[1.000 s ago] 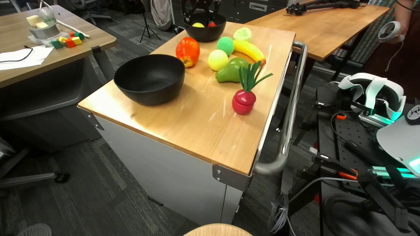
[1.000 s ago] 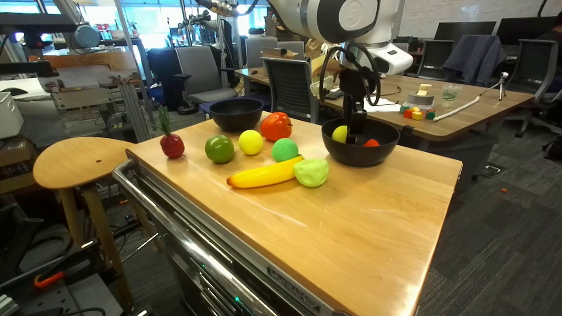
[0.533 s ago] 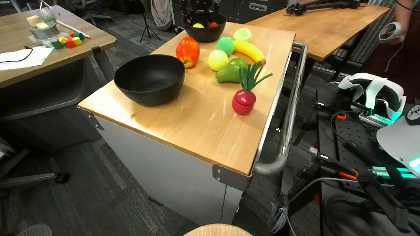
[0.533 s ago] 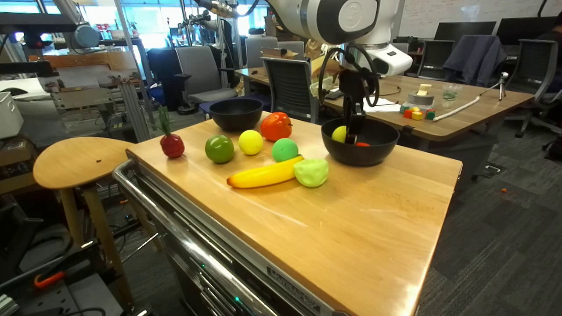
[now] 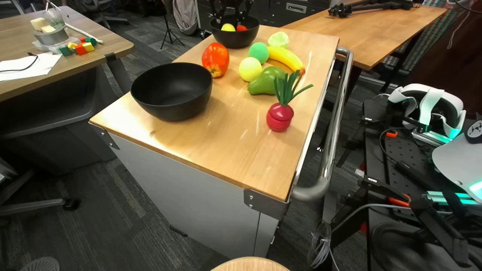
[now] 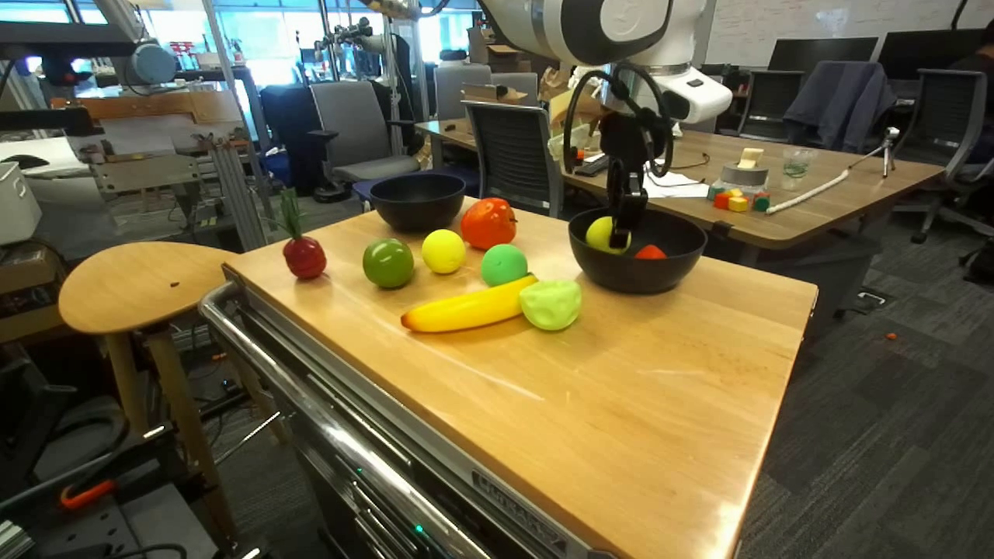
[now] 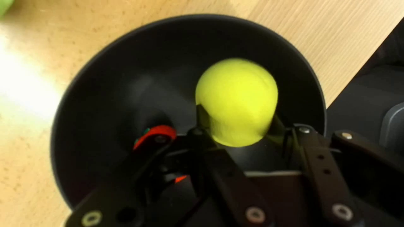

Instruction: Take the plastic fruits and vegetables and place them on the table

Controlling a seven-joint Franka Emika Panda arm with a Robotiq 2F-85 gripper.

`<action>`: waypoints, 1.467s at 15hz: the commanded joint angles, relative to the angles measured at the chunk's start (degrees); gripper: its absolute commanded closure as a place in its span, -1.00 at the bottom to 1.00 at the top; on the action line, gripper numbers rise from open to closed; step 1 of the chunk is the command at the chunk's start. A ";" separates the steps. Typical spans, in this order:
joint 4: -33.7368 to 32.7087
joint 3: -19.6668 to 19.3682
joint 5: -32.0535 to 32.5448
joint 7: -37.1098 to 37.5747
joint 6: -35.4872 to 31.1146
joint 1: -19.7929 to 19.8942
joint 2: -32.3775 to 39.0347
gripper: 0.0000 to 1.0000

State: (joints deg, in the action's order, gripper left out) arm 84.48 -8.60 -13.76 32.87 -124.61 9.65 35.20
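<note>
In the far black bowl (image 6: 638, 276), my gripper (image 7: 240, 121) has its fingers on both sides of a yellow-green toy piece (image 7: 236, 94) and grips it, slightly squeezed. A red piece (image 7: 161, 130) lies lower in that bowl, partly covered by the gripper linkage. On the light-wood table (image 6: 660, 373) rest the red radish with leaves (image 5: 280, 116), a green pear (image 5: 263, 83), a yellow ball (image 5: 250, 69), a green ball (image 5: 258, 52), the banana (image 6: 466, 307), a pale green piece (image 6: 551, 306) and an orange-red piece (image 5: 215, 59). The bowl's lower inside is hidden in both exterior views.
A second black bowl (image 5: 171, 107) stands at the table's other end. The metal side bar (image 5: 337, 124) runs along one long edge. A wooden stool (image 6: 140, 283) and another desk (image 5: 22, 35) with small blocks are nearby.
My jaws have come together on the yellow-green piece. The gripper has risen slightly inside the bowl, and the piece appears a little higher with it. The red piece has shifted slightly.
</note>
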 commanded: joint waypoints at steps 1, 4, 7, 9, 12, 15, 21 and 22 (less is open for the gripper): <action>5.27 -2.40 5.31 -3.10 2.39 -1.65 -8.89 0.57; 10.56 -4.27 12.49 -7.16 -1.62 -2.21 -16.71 0.57; 16.38 -5.37 14.93 -8.99 -4.39 -0.49 -23.81 0.57; 20.17 -6.13 13.84 -8.78 -4.52 0.68 -27.28 0.57; 25.59 -6.50 10.96 -7.68 -7.10 2.37 -28.82 0.57; 29.77 -6.44 8.45 -6.28 -13.16 3.10 -26.71 0.57; 33.81 -5.40 4.61 -6.00 -24.50 1.74 -20.15 0.57; 34.00 -5.42 4.88 -5.97 -25.33 1.41 -19.50 0.57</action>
State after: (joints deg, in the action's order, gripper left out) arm 117.20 -14.27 -8.16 26.13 -145.67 12.07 14.57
